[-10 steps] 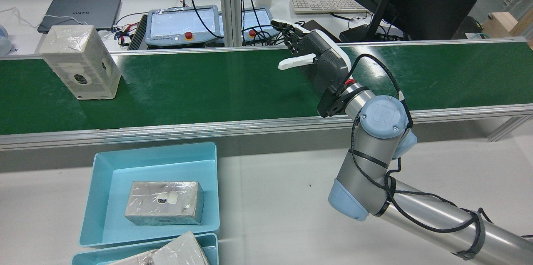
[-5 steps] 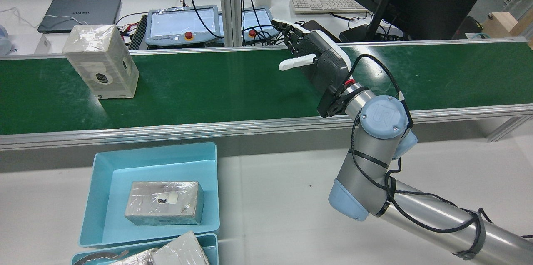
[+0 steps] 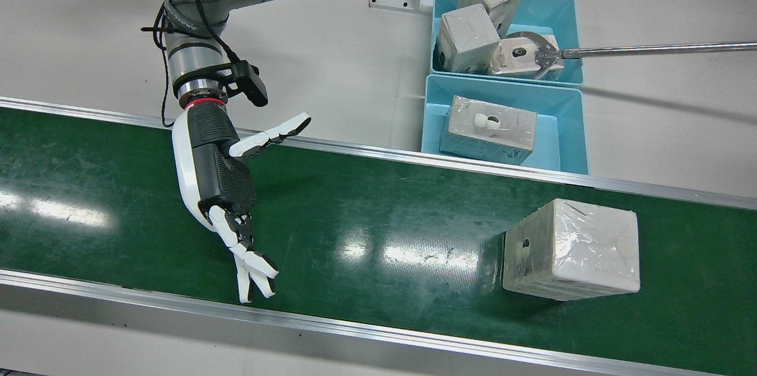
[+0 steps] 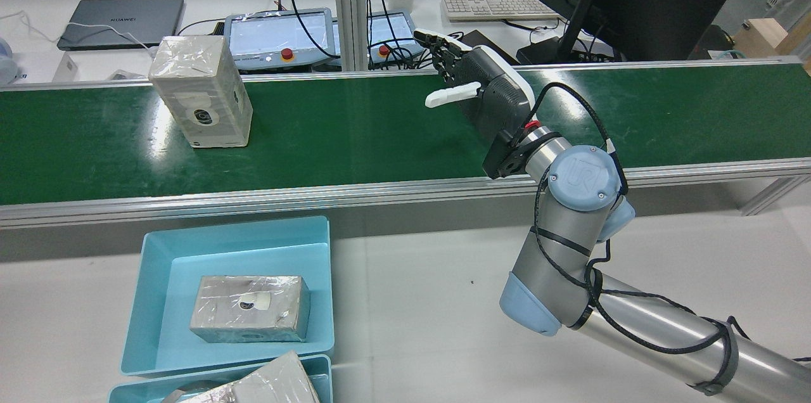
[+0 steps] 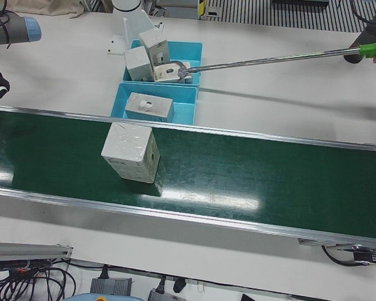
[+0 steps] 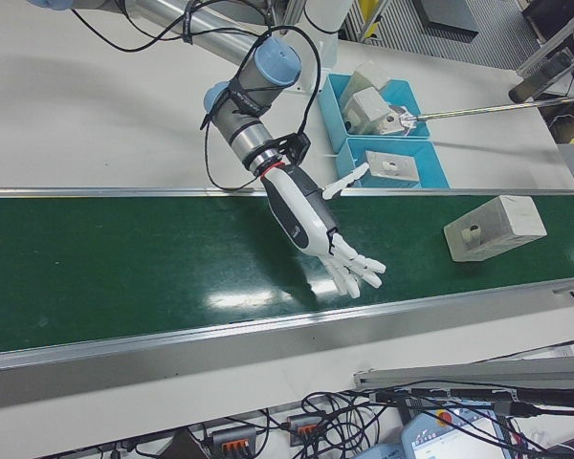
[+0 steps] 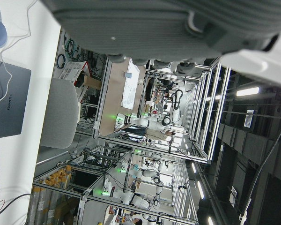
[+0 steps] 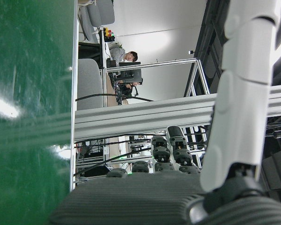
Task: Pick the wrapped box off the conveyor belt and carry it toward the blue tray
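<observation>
Wrapped box (image 4: 201, 91): we see it upright on the green conveyor belt (image 4: 355, 130), well apart from the right hand and untouched. It stands roughly level with the blue tray, across the belt's rail.

Right hand (image 3: 222, 178): it holds nothing. It hangs over the belt with the fingers (image 3: 251, 266) stretched out and spread and the thumb (image 3: 271, 135) splayed to the side, palm turned toward the box's side of the belt.

Left hand: we see only part of its palm in its own view, so we cannot tell how its fingers stand.

Blue tray (image 4: 158, 276): on the table beside the belt, already holding 1 wrapped box lying flat. A second tray (image 3: 565, 15) behind it holds more boxes, with a long pole's claw end (image 3: 541, 57) among them.

Step in hand: waiting, with the hand open, to meet the box.

Technique, in our judgement: we keep the palm square to the box's tall face, thumb on 1 side and fingers opposite, and close low on the body. The film wrap looks slick, so a firm, even grip matters before lifting.

Risk: a tall box may tip if nudged near its top.
</observation>
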### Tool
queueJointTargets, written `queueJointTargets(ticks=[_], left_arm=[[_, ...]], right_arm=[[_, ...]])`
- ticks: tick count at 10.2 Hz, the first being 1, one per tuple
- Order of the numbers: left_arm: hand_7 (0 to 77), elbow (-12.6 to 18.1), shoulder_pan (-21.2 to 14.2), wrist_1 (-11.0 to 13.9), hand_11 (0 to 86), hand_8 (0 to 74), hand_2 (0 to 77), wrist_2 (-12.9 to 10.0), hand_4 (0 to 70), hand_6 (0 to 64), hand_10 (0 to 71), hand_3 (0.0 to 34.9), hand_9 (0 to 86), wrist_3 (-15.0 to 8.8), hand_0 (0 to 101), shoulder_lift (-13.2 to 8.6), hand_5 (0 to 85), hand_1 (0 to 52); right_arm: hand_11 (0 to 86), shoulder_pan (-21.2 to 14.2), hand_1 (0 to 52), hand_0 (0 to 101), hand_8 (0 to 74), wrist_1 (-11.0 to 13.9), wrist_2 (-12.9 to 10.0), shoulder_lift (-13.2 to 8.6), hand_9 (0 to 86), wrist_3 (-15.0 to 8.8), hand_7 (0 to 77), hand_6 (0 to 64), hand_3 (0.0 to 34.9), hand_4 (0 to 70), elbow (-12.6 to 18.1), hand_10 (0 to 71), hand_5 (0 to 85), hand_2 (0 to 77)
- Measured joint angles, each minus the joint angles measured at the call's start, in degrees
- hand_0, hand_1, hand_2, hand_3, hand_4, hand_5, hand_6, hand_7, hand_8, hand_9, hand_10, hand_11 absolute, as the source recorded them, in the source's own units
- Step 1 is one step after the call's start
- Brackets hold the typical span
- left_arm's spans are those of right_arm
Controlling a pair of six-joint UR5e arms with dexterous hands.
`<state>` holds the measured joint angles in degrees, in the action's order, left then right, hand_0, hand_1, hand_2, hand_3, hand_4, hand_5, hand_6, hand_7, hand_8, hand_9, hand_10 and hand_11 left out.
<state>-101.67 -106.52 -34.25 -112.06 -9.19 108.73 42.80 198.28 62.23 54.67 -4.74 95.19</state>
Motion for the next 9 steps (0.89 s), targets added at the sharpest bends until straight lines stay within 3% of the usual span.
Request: queueJointTargets(ticks=[9], left_arm=[[0.5, 0.00, 0.00, 0.00, 0.5, 0.5, 1.1, 0.00, 0.0, 0.5, 0.0, 0.0, 0.5, 0.00, 0, 0.00, 1.1, 0.0]], right_arm=[[1.1, -0.24, 10.9, 47, 0.5, -0.13, 0.07, -0.17, 1.6, 0.10, 3.3, 3.3, 0.0, 9.8, -2.59, 0.0, 15.8, 2.2]])
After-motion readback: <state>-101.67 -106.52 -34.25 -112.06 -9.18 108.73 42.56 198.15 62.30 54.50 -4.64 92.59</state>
